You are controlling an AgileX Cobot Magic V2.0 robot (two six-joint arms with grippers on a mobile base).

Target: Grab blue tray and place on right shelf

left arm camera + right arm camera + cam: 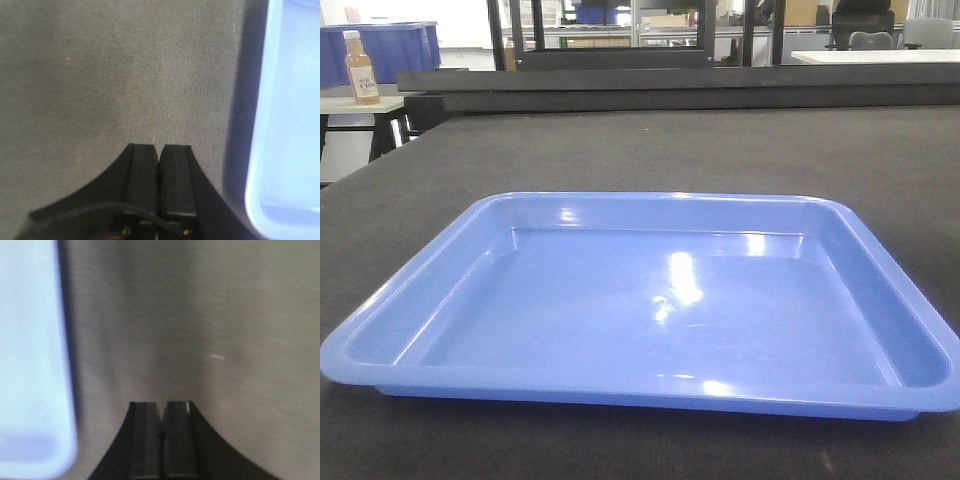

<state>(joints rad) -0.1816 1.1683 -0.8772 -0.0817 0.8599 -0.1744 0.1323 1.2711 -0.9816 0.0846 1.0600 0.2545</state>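
We hold left gripper [159, 148] and right gripper [163, 405], both pinched together empty, flanking the centre-frame blue tray [650, 320], seemingly for a two-sided lift.

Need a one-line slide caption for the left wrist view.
Left gripper, shut and empty, over the dark table top, apart from the blue tray at the frame's right edge.
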